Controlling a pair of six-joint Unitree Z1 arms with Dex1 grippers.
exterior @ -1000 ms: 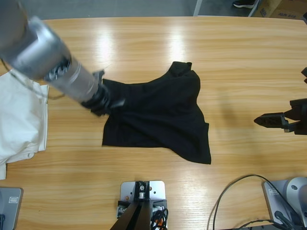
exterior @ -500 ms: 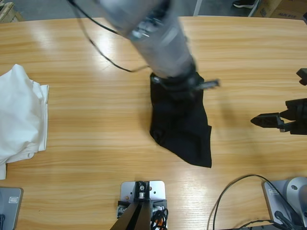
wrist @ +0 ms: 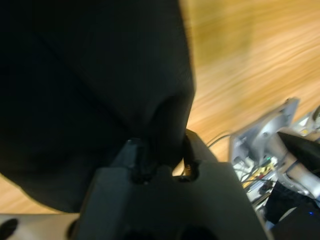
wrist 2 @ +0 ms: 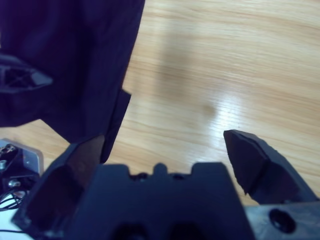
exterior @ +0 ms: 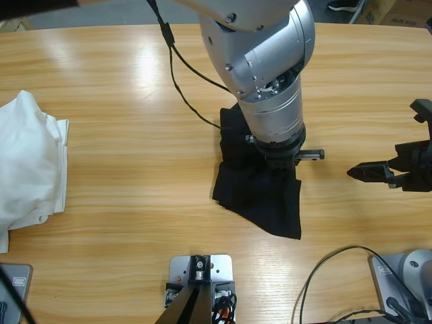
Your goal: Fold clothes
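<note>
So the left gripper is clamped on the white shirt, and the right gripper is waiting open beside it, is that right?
Not quite. The left gripper is clamped on the black shirt, as the left wrist view shows. The white shirt lies untouched at the table's left edge. The right gripper does wait open beside it.

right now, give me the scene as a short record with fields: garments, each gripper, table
black garment: black shirt, bunched on the middle of the wooden table
white garment: white shirt, piled at the table's left edge, untouched
left gripper: shut on a fold of the black shirt, arm reaching down from the top
right gripper: open, holding nothing, to the right of the black shirt and apart from it
</note>
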